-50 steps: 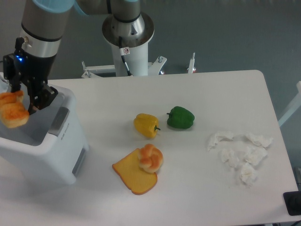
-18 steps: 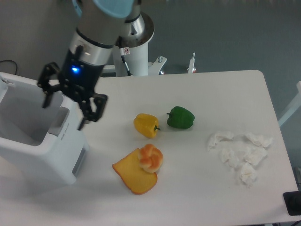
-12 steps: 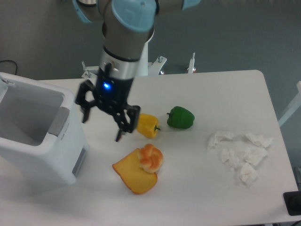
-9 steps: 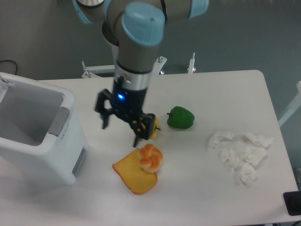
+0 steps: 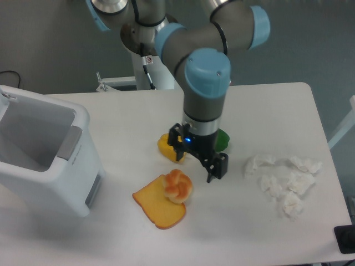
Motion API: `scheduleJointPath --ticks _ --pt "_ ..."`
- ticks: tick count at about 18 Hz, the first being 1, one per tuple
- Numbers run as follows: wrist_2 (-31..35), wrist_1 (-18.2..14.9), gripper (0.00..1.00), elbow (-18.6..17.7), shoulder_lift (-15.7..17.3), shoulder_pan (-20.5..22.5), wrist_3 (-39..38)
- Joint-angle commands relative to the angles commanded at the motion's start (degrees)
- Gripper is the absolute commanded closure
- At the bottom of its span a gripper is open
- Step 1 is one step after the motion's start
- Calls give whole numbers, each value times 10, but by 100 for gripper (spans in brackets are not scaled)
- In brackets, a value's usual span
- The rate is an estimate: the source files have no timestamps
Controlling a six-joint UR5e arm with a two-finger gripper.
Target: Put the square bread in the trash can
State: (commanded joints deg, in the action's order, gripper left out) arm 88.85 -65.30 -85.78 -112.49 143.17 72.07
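The end effector [image 5: 197, 159] hangs empty, fingers spread wide, over the peppers [image 5: 164, 147], just beyond the bun [image 5: 177, 186]. The square bread shows under the bun; the trash can [image 5: 55, 183] stands at the surface's left, its bottom hidden.

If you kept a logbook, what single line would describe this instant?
claw: open, empty, over peppers | square bread: under the bun | trash can: left | bun: on toast

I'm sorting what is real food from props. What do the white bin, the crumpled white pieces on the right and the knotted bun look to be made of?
The large white rectangular bin looks like smooth moulded plastic, with rounded, faintly shiny walls. The crumpled white pieces look like tissue or paper: matte, creased. The round knotted bun has a glossy orange surface, possibly plastic; unclear.
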Motion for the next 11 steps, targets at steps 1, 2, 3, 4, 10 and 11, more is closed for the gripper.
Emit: scheduleJointPath --ticks 1,2,3,4,10,11 --pt "2 2 0 1 -6 1 1" --pt "3 1 0 5 -12 2 2" --pt "4 1 0 5 -17 2 3" --pt "8 1 0 5 -22 2 3" --pt "18 -6 0 12 -25 2 13" --pt "17 -6 0 12 -25 2 13"
